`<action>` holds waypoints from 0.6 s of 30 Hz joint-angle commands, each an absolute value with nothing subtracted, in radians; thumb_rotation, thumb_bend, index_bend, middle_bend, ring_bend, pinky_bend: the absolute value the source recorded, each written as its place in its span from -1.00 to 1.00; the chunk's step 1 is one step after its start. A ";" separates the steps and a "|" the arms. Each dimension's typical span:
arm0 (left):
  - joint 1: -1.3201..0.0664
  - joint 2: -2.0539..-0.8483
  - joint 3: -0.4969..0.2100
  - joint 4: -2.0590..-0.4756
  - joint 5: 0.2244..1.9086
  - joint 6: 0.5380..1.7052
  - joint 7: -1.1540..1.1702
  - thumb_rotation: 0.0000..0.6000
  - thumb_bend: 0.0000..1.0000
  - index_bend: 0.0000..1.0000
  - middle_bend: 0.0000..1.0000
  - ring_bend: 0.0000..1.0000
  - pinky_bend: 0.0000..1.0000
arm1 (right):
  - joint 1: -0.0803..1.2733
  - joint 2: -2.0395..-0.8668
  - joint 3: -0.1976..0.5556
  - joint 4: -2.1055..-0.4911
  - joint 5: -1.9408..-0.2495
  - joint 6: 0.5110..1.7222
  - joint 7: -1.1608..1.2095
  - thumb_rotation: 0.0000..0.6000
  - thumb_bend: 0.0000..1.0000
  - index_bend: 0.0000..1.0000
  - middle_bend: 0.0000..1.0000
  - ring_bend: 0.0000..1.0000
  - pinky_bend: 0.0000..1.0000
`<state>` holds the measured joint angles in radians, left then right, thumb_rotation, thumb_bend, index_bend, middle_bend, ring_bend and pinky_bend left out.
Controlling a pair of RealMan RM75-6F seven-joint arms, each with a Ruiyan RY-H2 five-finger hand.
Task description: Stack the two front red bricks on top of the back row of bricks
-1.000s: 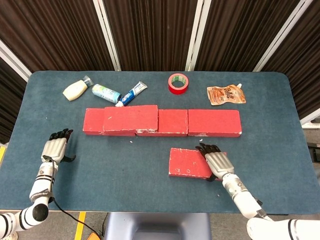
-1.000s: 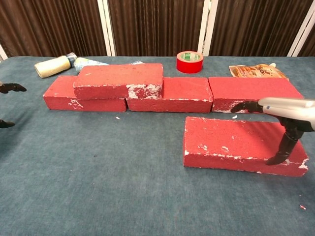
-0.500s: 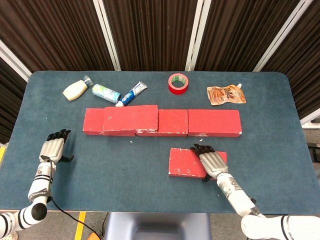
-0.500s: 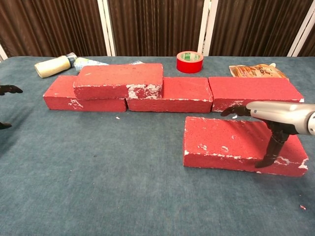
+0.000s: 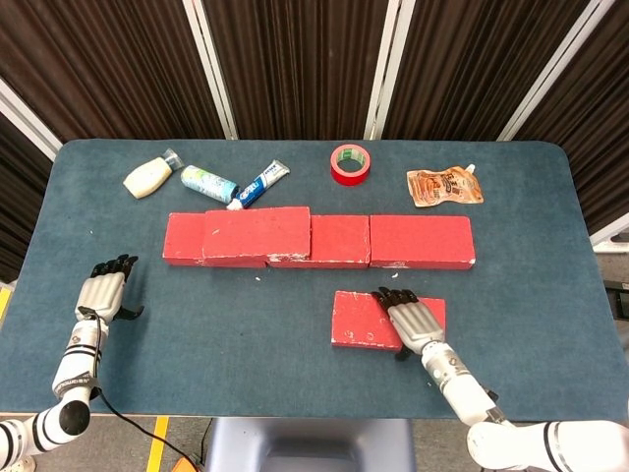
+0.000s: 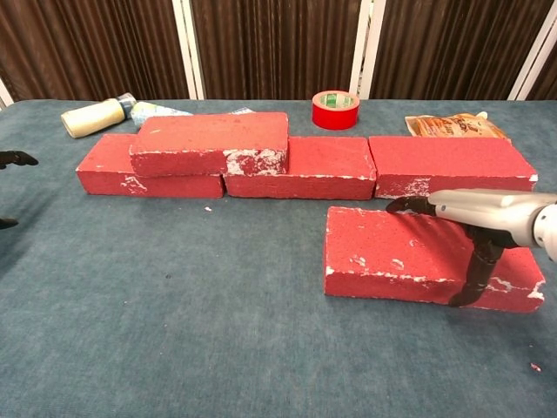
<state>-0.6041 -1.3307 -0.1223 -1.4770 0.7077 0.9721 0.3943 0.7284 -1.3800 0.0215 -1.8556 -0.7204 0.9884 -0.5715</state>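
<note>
So I've got the right hand draped over the right part of the one flat red rectangular brick left in front, fingers reaching across the top toward its far edge and the thumb hooked down the near face in the chest view, which to me reads as setting up a clamp across the short width. It's touching the brick, but the brick sits flat on the dark blue felt-covered table, so I'd call it a grip in progress, not a lift. That brick lies just in front of the back row of red bricks, near its right half, and one red brick is already stacked on the row's left part. The front brick looks rough, with white scuffs and chipped paint along its edges. The left hand hovers off to the left, fingers apart, holding nothing, well clear of everything.
</note>
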 commanded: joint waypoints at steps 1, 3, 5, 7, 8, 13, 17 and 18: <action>-0.603 -1.331 -0.124 -1.477 0.712 0.972 0.391 1.00 -0.45 -1.00 -1.00 -1.00 -0.93 | 0.728 -1.386 0.020 -1.855 -0.730 1.001 -0.573 1.00 -1.00 -0.99 -0.75 -0.83 -1.00; -0.602 -1.330 -0.126 -1.479 0.712 0.971 0.389 1.00 -0.45 -1.00 -1.00 -1.00 -0.93 | 0.727 -1.390 0.021 -1.854 -0.737 1.008 -0.571 1.00 -0.98 -0.96 -0.67 -0.73 -1.00; -0.602 -1.334 -0.126 -1.474 0.713 0.971 0.387 1.00 -0.45 -1.00 -1.00 -1.00 -0.93 | 0.722 -1.401 0.024 -1.848 -0.748 1.023 -0.562 1.00 -0.87 -0.92 -0.58 -0.59 -1.00; -0.601 -1.335 -0.126 -1.470 0.714 0.971 0.386 1.00 -0.44 -1.00 -1.00 -1.00 -0.93 | 0.720 -1.405 0.023 -1.845 -0.751 1.023 -0.557 1.00 -0.78 -0.92 -0.54 -0.49 -1.00; -0.600 -1.335 -0.126 -1.470 0.714 0.971 0.385 1.00 -0.44 -1.00 -1.00 -1.00 -0.93 | 0.718 -1.407 0.025 -1.844 -0.753 1.025 -0.553 1.00 -0.74 -0.92 -0.54 -0.44 -1.00; -0.599 -1.336 -0.126 -1.465 0.711 0.968 0.387 1.00 -0.44 -1.00 -1.00 -1.00 -0.93 | 0.714 -1.412 0.024 -1.836 -0.762 1.028 -0.545 1.00 -0.61 -0.93 -0.54 -0.34 -1.00; -0.597 -1.336 -0.126 -1.465 0.713 0.965 0.383 1.00 -0.44 -1.00 -1.00 -1.00 -0.93 | 0.708 -1.408 0.035 -1.847 -0.782 1.047 -0.532 1.00 -0.59 -0.90 -0.51 -0.31 -1.00; -0.597 -1.336 -0.126 -1.465 0.712 0.965 0.384 1.00 -0.44 -1.00 -1.00 -1.00 -0.93 | 0.705 -1.403 0.040 -1.854 -0.790 1.054 -0.525 1.00 -0.57 -0.89 -0.50 -0.31 -1.00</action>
<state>-0.5968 -1.3356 -0.1260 -1.4650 0.7123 0.9645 0.3837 0.7082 -1.4072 0.0351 -1.8478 -0.7830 1.0475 -0.5310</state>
